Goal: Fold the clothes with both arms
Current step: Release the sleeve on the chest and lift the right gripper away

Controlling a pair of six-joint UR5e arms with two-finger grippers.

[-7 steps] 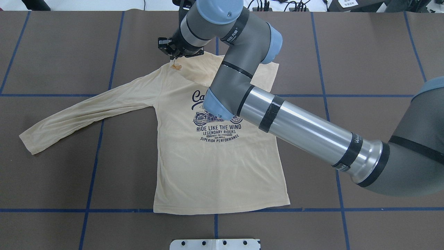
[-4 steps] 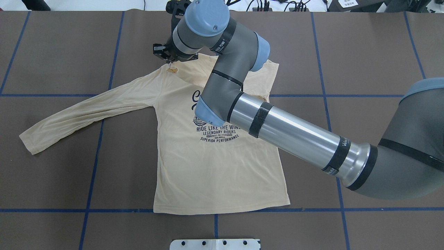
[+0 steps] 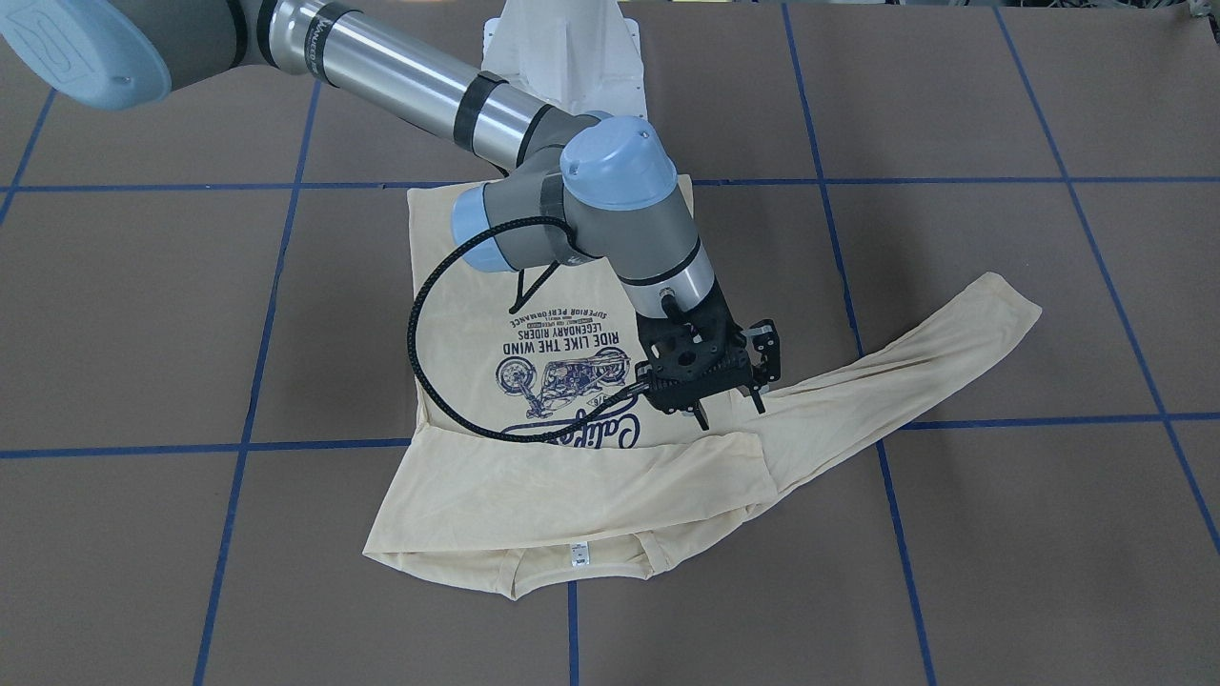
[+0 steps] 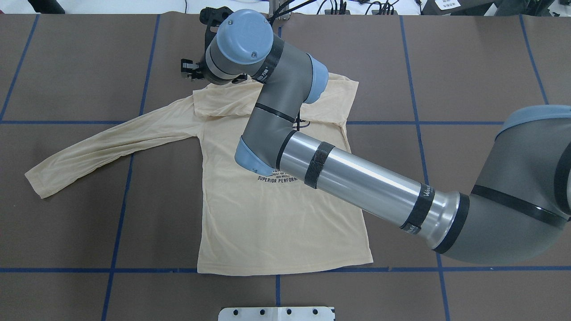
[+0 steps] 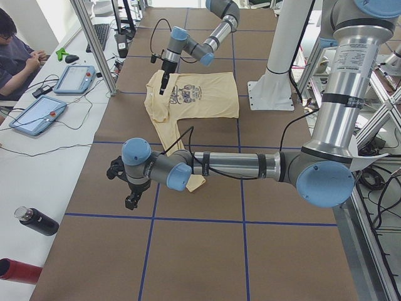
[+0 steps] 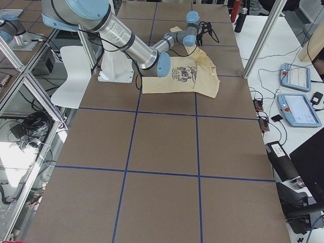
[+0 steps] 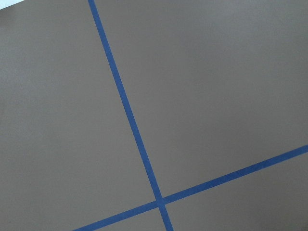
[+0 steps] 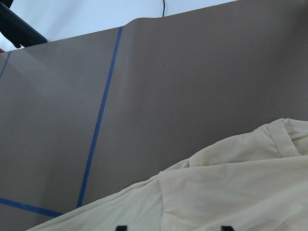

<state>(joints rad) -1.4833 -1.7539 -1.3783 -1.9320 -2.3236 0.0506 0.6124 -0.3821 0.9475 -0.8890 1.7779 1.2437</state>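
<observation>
My right gripper (image 3: 731,412) hangs spread, empty, over shirt (image 4: 276,223), 11 o'clock shoulder. I judge the sleeve (image 3: 591,476) fold is laid. Left gripper (image 5: 128,197) parked clear, can't tell its grip.

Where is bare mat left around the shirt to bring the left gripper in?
Bare mat lies on the robot's left, nearer than the outstretched sleeve and beside the shirt body. The strip beyond that sleeve is bare too. Crowded: the collar end, where the right gripper hangs open.
</observation>
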